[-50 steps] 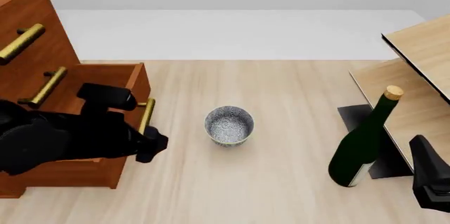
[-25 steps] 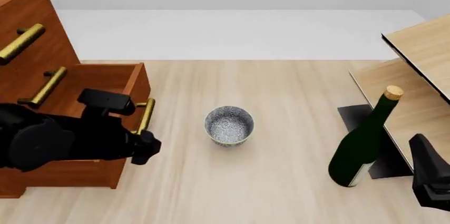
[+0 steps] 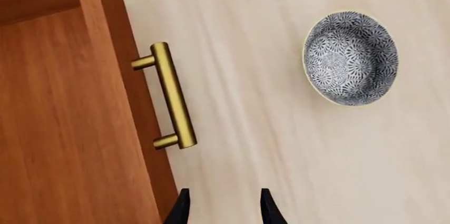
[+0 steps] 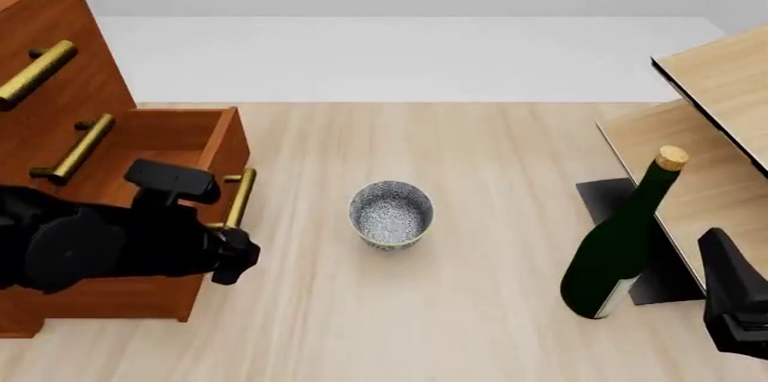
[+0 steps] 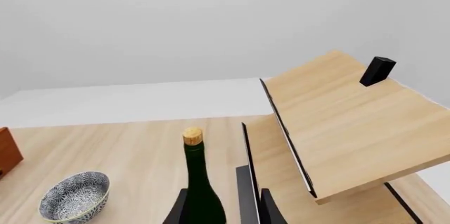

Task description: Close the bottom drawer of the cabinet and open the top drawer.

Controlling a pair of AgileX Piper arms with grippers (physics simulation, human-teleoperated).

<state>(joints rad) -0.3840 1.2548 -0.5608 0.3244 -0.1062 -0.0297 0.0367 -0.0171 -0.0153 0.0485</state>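
Pushing bottom drawer [image 4: 144, 211] shut at cabinet [image 4: 60, 67] by table's left edge: left gripper [image 3: 221, 208], fingers apart, best kept square behind drawer front beside handle [image 3: 172, 97]; top drawer [image 4: 36, 40] closed.

Bright, even, sharp renders; faint shadows.

The left claw [image 4: 236, 254] is drawing back toward nine o'clock in the front view; the bottom drawer [image 4: 180, 220] is sliding with it into the cabinet [image 4: 54, 49]; its brass handle [image 4: 237, 199] is retreating from the bowl [image 4: 391, 212].
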